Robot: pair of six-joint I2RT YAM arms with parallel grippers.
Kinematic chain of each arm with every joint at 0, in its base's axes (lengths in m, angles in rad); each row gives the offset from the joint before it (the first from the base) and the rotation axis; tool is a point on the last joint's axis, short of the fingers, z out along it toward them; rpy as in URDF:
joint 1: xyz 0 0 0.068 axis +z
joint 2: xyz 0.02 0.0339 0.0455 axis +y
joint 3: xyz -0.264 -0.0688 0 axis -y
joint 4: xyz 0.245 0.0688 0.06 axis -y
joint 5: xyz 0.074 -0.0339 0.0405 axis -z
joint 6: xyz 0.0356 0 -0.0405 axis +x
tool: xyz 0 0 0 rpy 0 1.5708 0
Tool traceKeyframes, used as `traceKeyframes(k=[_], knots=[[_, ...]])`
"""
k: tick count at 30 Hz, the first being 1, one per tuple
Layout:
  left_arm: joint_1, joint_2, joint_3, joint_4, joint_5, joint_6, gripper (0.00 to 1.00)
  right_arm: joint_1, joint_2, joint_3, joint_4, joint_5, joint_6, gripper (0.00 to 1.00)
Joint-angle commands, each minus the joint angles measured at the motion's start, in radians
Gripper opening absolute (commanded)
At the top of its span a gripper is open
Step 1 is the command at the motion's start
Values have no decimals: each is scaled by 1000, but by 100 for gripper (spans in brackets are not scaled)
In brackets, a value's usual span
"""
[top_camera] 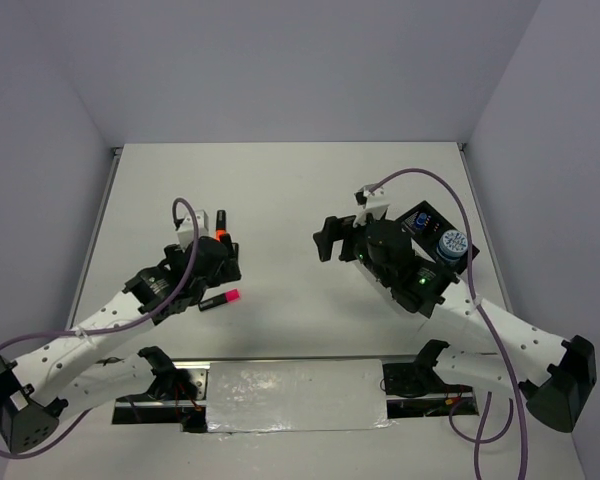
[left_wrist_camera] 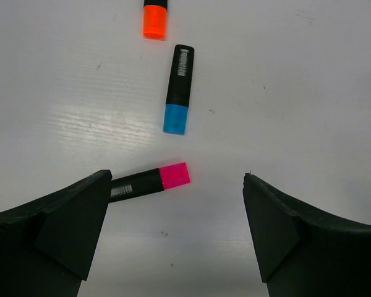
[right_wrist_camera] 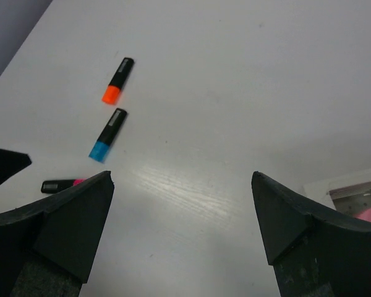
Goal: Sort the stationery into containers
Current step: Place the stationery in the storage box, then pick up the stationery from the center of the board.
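Left pincer (left_wrist_camera: 176, 179): jaws wide apart, nothing between them. It hangs well above the table (top_camera: 280, 190), right above the pink highlighter (left_wrist_camera: 149, 182).

Pink highlighter lies flat. Its pink cap sits in the gap between the jaws, and its black barrel runs behind the left finger's tip in the wrist view. No finger seems to touch it.

Blue highlighter (left_wrist_camera: 179, 88) is just beyond it, also flat. Its blue cap is nearest the pink cap, and its black barrel, with a white barcode label, points away. There is a small gap between the two. In the top view the left pincer hides the blue one.

Orange highlighter (left_wrist_camera: 154, 18) lies farther out on roughly the same line, cap toward the blue one's barrel end. Its black part is cut off by the frame edge. All three are on the left half of the table.

Right pincer (right_wrist_camera: 181, 177): also spread wide and empty. It is held above the table right of centre, facing the highlighters and well apart from them. Its wrist view shows all three in a loose row at upper left.

Organizer (top_camera: 435, 215) is at the table's right side, mostly hidden under the right arm in the top view. A black compartment shows, with a blue round tub (top_camera: 452, 243) just beside it. Cannot tell whether the tub sits inside a compartment. A corner of the organizer also shows at the lower right edge of the right wrist view, with something pink in it, too cropped to name.
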Motion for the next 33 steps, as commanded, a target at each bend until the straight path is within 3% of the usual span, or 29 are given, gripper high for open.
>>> traceKeyframes(k=[1,7,11,22,33], knots=[[0,34,-77,138,44,76,99,10,-13,5,61,-71,6,100],[37,32,-270,393,103,194,99,11,-68,-20,44,-179,-54,100],[182,43,-336,478,311,219,99,11,-151,-57,44,-194,-56,100],[219,236,-349,456,363,176,97,11,-240,-99,43,-248,-72,100],[218,170,-378,404,389,133,96,11,-226,-106,58,-265,-74,100]])
